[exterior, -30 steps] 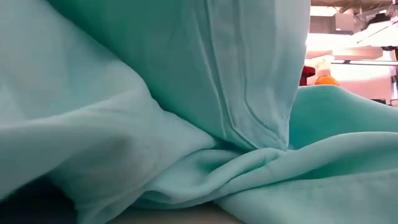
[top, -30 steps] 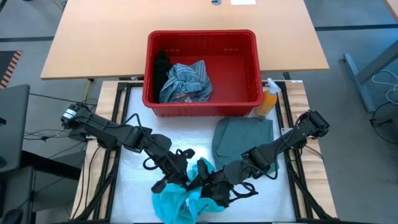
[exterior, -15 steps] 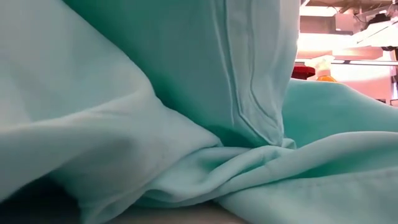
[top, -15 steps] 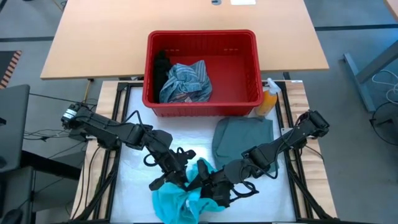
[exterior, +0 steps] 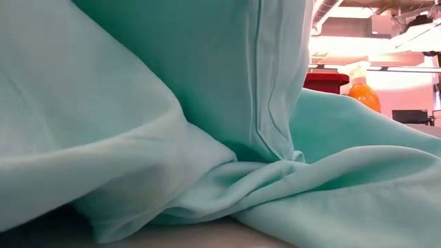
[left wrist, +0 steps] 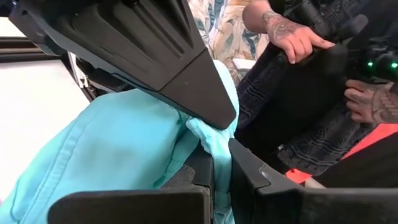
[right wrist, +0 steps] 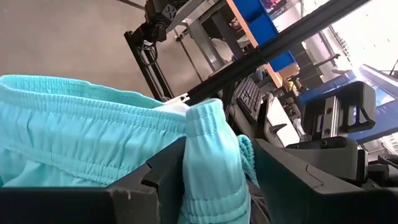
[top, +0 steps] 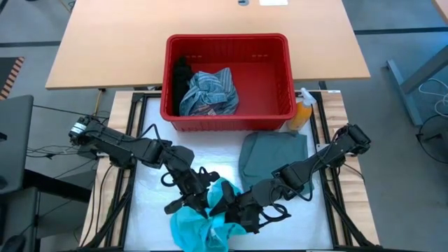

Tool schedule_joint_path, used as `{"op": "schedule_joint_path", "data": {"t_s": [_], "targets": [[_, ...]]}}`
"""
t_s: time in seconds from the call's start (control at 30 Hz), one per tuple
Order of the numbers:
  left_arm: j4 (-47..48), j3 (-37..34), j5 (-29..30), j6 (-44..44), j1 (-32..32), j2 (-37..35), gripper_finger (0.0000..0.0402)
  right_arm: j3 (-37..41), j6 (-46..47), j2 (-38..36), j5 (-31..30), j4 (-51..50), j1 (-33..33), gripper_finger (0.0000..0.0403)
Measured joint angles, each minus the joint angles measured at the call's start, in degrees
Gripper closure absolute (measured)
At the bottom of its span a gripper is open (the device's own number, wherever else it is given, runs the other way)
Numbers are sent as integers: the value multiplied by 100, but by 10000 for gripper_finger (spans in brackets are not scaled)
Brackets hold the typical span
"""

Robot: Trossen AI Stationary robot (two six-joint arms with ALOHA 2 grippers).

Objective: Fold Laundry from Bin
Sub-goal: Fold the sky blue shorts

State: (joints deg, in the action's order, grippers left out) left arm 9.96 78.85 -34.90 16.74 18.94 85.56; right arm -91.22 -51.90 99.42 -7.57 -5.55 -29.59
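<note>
High view: left gripper [top: 198, 198] clamped on a fold of the bright teal garment [top: 203, 224], right gripper [top: 234, 210] just beside it with the elastic waistband pinched between its fingers [right wrist: 163, 175], the rest bunched under both near the table's front edge. Step in hand looks like lifting and spreading this piece ahead of folding; next move likely calls for opening the left gripper and re-gripping the cloth close beside the right one. Grey-green garment [top: 273, 157] lies beyond the right gripper, striped cloth [top: 208, 91] and black one [top: 182, 75] in the bin [top: 280, 112]
</note>
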Motion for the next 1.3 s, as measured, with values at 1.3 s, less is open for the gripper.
{"op": "schedule_joint_path", "data": {"t_s": [1.3], "targets": [[-846, 7, -1536, 527, -470, 656, 397, -199, -149, 12, -201, -264, -222, 194]]}}
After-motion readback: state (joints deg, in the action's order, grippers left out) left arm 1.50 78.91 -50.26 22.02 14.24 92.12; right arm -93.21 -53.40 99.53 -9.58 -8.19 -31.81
